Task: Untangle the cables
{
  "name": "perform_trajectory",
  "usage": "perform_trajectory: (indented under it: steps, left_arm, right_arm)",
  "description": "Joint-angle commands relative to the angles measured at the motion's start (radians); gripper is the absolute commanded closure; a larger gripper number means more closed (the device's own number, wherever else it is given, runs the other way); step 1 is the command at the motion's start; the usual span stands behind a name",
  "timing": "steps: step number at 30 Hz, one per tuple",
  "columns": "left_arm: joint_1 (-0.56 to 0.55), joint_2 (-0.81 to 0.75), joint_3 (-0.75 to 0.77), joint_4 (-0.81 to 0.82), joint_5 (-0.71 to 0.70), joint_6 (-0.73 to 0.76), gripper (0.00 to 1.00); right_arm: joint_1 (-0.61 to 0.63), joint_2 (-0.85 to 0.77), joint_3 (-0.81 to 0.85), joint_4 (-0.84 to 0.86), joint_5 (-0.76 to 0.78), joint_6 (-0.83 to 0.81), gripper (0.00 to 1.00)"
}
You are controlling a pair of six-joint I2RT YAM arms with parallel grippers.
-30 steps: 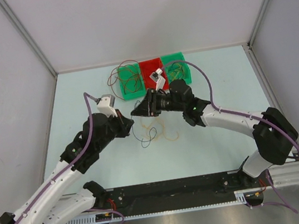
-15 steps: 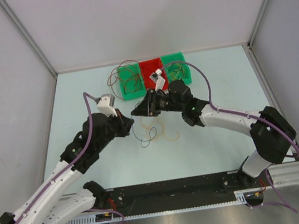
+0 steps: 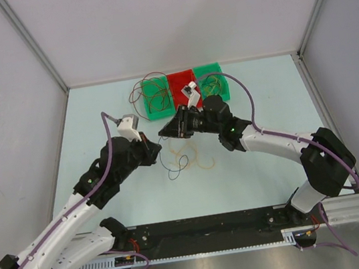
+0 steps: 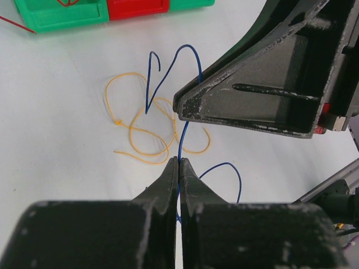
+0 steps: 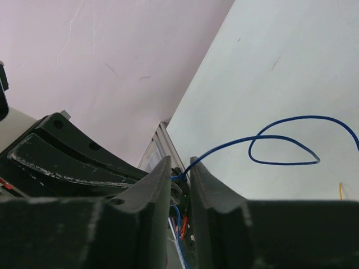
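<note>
Left fingers (image 4: pixel 167 180) are clamped on the blue cable (image 4: pixel 180 143). Right fingers (image 5: pixel 157 185) straddle it, grip indeterminate. I judge this tensions it clear of the yellow cable (image 4: pixel 118 121).

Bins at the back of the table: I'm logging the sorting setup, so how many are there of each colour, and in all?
Green bins: 2, one on the left and one on the right
Red bin: 1, between them
Total: 3
</note>
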Motion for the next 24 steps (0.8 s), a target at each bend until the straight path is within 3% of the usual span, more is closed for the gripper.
perform_trajectory:
  steps: [1,7,10,11,14,17,24]
  left_arm:
    - [-0.004,-0.018,-0.006,0.036,0.017,-0.013,1.00]
    - [-0.004,-0.005,-0.009,0.042,0.019,-0.019,0.98]
    - [-0.002,-0.001,-0.001,0.025,0.016,-0.020,0.57]
    - [-0.004,0.001,0.009,0.018,0.013,-0.020,0.34]
    - [-0.004,-0.012,0.038,-0.051,-0.039,-0.013,0.08]
    - [-0.004,-0.022,0.069,-0.149,-0.114,0.003,0.03]
    - [-0.004,-0.120,0.088,-0.358,-0.219,0.017,0.04]
  right_arm:
    - [-0.007,0.001,0.006,0.042,0.012,0.002,0.80]
    - [-0.005,0.001,0.006,0.036,0.003,-0.005,0.94]
    - [-0.008,-0.003,0.006,0.033,0.001,-0.010,1.00]
    - [-0.021,-0.005,0.006,0.031,-0.002,-0.011,1.00]
    - [-0.069,-0.019,0.006,0.021,-0.010,-0.020,1.00]
    - [-0.114,-0.037,0.027,-0.025,-0.011,-0.060,1.00]
    - [-0.238,-0.050,0.144,-0.195,0.015,-0.221,1.00]
